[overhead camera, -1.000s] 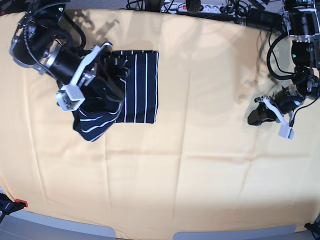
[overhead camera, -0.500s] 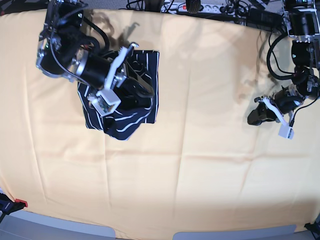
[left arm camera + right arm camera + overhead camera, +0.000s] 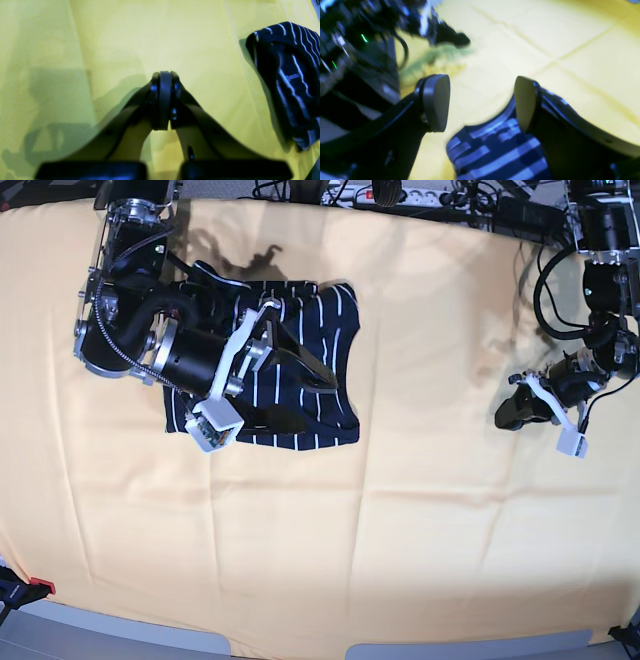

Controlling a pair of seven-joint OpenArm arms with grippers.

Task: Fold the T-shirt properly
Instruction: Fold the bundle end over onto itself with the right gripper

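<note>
We see the T-shirt (image 3: 310, 370) lying folded into a rough dark rectangle on the yellow cloth (image 3: 400, 510), toward the far left of the base view. Our right gripper (image 3: 480, 105) hangs high above it with jaws spread wide and nothing between them; striped fabric shows below the right-hand finger. Our left gripper (image 3: 163, 100) rests well apart near the cloth's right edge, jaws pressed together and empty.
</note>
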